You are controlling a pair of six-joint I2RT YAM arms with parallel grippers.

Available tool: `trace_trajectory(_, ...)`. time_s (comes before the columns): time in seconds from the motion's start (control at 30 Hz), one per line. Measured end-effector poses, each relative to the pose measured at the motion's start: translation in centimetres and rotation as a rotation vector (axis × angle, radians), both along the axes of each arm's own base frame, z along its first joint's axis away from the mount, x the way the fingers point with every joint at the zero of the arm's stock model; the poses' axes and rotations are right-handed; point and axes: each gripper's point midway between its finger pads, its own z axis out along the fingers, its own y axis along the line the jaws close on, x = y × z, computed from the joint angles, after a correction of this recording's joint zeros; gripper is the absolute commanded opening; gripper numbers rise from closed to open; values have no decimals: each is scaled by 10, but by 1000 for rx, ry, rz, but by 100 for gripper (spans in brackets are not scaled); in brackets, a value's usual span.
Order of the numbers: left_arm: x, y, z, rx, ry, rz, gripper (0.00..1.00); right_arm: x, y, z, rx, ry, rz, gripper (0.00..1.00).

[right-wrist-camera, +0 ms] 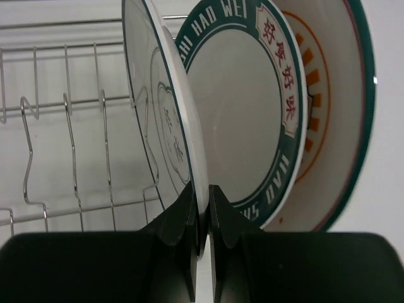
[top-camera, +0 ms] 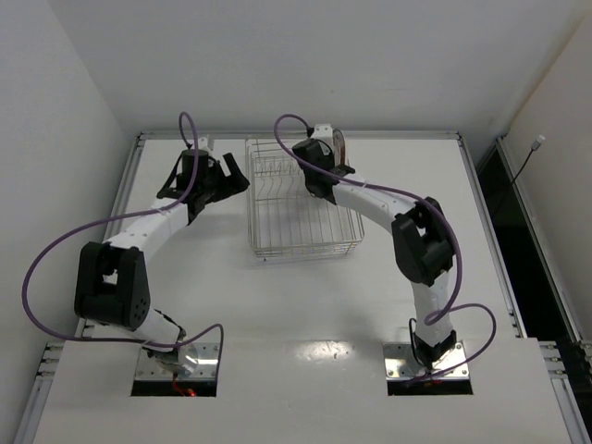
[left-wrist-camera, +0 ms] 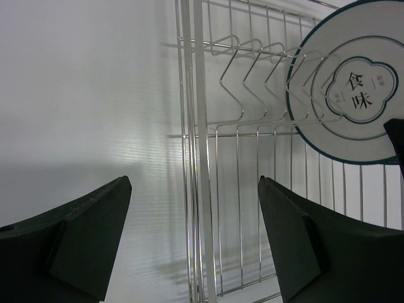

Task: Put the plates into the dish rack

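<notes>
pinching the grey-marked plate (right-wrist-camera: 165, 120) by its rim, the right gripper (right-wrist-camera: 202, 205) holds it upright in the dish rack (top-camera: 298, 227); left gripper (left-wrist-camera: 193, 184) gapes.

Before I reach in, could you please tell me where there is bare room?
Free: the white table between silver wire dish rack and arm bases; the rack's near half. Crowded: where the right end effector pinches the white grey-marked plate, beside the dark-rimmed lettered plate and orange-sunburst plate.

white arm links (top-camera: 148, 222), black joint housings (top-camera: 111, 287), black wedge-shaped gripper fingers (left-wrist-camera: 88, 240), looping purple cables (top-camera: 26, 287), silver base plates (top-camera: 199, 356).
</notes>
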Motion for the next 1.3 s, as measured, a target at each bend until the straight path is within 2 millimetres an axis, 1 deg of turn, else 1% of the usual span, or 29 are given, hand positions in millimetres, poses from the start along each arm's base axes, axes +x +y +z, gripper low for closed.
trace_trajectory(0.03,0,0,-1,0,2,0,79,2,1,-4,2,8,-7,0)
trace_trajectory(0.13,0,0,-1,1,5,0,79,7,4,-5,17,21,-11,0)
trace_trajectory(0.2,0,0,-2,1,7,0,79,7,2,-6,29,30,-21,6)
trace_trajectory(0.23,1,0,-3,2,9,0,79,7,2,-7,37,33,-23,21)
trace_trajectory(0.27,1,0,-4,2,12,0,79,7,3,-7,48,34,-20,29)
trace_trajectory(0.3,1,0,-5,3,15,0,79,6,2,-8,46,44,-21,37)
trace_trajectory(0.33,1,0,-6,3,18,0,79,6,0,-10,47,51,-23,42)
trace_trajectory(0.37,1,0,-6,3,20,0,79,4,-1,-11,39,63,-22,51)
trace_trajectory(0.43,1,0,-6,4,20,0,79,1,-2,-13,37,75,-24,58)
trace_trajectory(0.47,1,0,-6,4,20,0,79,1,-2,-10,40,71,-27,65)
trace_trajectory(0.53,0,0,-7,4,24,0,79,-5,-2,3,40,60,-28,73)
trace_trajectory(0.57,0,0,-7,5,26,1,79,-9,-5,14,36,52,-32,81)
trace_trajectory(0.63,0,1,-6,10,29,3,79,-22,-20,40,12,43,-58,90)
trace_trajectory(0.7,2,2,-3,18,23,8,79,-37,-41,75,-1,31,-84,93)
trace_trajectory(0.8,5,6,1,35,14,22,79,-62,-64,123,13,7,-86,93)
trace_trajectory(0.87,6,8,2,45,13,32,79,-84,-77,144,37,3,-69,93)
trace_trajectory(0.9,6,9,2,47,13,35,79,-96,-82,149,55,1,-52,93)
trace_trajectory(0.97,7,11,2,54,11,45,79,-130,-91,146,93,23,1,93)
trace_trajectory(1.0,7,12,2,56,13,48,79,-151,-96,136,116,45,32,93)
trace_trajectory(1.1,7,14,1,65,17,59,79,-201,-106,108,194,92,97,93)
trace_trajectory(1.13,7,15,0,66,18,61,79,-214,-110,102,223,94,107,93)
trace_trajectory(1.17,7,15,0,67,18,62,79,-224,-113,98,252,87,113,93)
trace_trajectory(1.23,7,15,0,69,20,65,79,-243,-116,89,312,71,125,97)
trace_trajectory(1.3,7,16,-1,72,22,67,79,-253,-119,81,351,58,126,97)
